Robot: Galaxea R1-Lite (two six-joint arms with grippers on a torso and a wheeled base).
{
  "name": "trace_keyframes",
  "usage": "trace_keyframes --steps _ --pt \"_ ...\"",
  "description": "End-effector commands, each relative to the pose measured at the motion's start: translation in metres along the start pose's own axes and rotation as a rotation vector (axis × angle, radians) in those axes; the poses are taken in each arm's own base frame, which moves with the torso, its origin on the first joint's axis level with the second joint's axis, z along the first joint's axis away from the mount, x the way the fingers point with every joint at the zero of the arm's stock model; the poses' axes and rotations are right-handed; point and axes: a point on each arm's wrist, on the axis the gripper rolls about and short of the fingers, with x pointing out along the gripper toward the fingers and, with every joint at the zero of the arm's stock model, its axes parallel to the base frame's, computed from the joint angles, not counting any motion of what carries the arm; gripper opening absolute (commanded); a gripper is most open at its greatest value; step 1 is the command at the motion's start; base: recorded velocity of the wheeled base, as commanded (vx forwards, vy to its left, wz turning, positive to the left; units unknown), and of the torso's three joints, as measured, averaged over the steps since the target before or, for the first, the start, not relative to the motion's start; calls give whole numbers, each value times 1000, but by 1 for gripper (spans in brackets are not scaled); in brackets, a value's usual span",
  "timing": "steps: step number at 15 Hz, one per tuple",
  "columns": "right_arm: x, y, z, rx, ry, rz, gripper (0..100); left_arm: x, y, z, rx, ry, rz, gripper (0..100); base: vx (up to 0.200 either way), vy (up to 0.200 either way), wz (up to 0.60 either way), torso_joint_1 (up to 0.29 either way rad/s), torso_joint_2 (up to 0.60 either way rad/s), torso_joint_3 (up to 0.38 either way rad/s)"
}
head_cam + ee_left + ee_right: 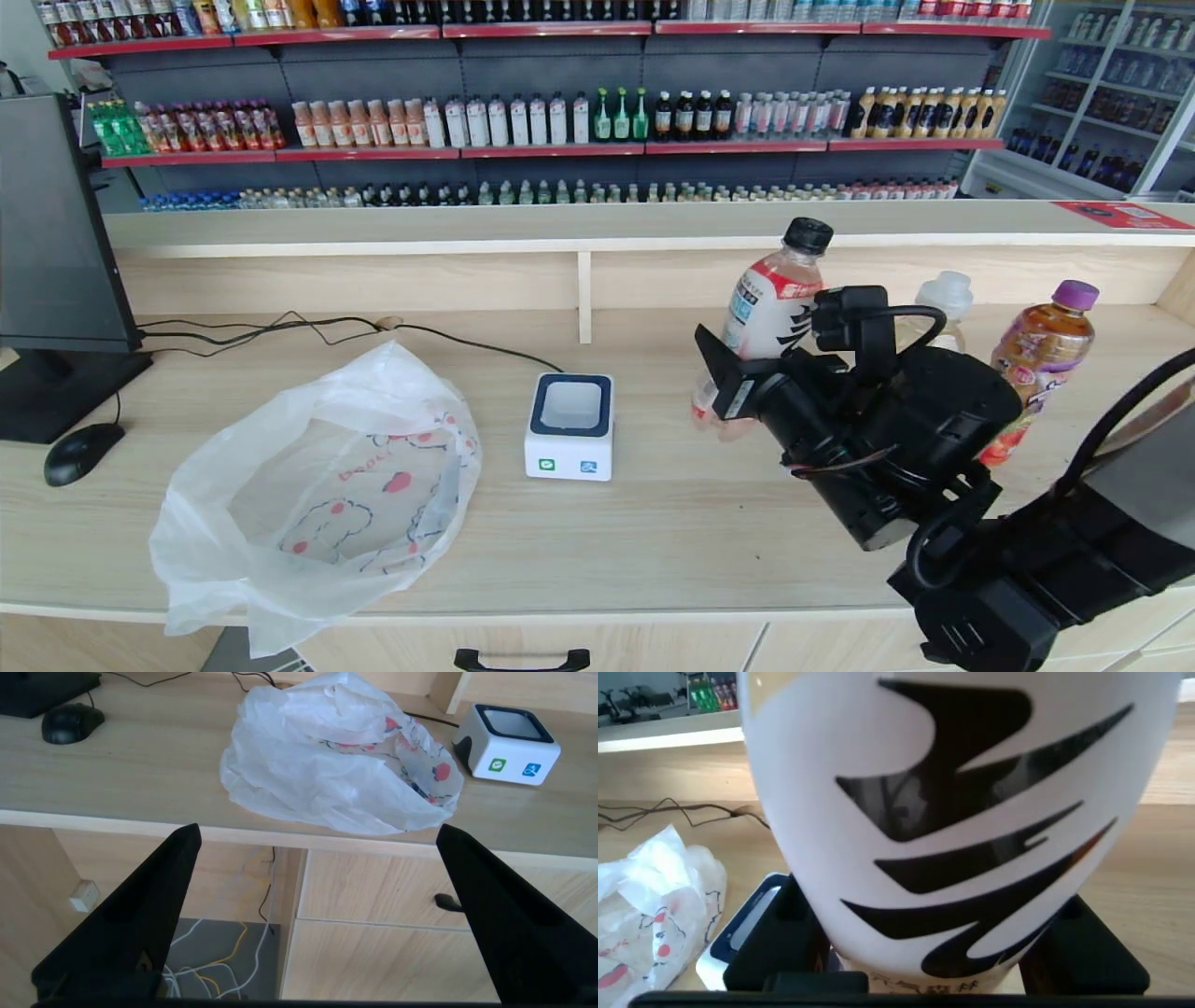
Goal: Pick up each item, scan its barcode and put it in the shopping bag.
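Counter (709, 523) w/ bag (317, 495), scanner (569, 439), bottles (1046, 355)

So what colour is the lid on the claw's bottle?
The lid of the bottle is black; head view shows it best.

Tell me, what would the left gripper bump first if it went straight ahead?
Probably the counter's front edge, just under the shopping bag. The open left gripper points there, though depth is hard to judge.
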Motion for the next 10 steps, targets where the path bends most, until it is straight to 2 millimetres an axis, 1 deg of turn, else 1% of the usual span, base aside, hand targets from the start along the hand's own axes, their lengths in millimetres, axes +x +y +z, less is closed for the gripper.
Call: trace_keyframes --steps 1,2,3,5,6,7,9,10 --pt "-26 -2 35 27 -60 16 0 0 0 0 -1 1 1 100 0 0 0 0 0 0" --pt "-41 2 43 35 -59 47 0 0 0 0 -1 1 1 100 0 0 0 0 0 0" --pt "-56 10 46 48 -51 94 0 0 0 0 1 0 -1 100 0 0 0 0 0 0" --pt "-74 32 54 79 -58 221 0 0 0 0 1 1 -1 100 0 0 0 0 0 0" --pt "-81 43 59 106 -68 323 0 0 0 0 1 1 1 100 0 0 0 0 0 0" --pt "-87 49 63 157 -70 403 0 0 0 0 1 1 -1 100 0 0 0 0 0 0" --pt "-91 59 76 297 -79 580 0 0 0 0 1 0 -1 100 0 0 0 0 0 0" --pt "-91 60 81 351 -71 663 0 0 0 0 1 1 1 100 0 0 0 0 0 0"
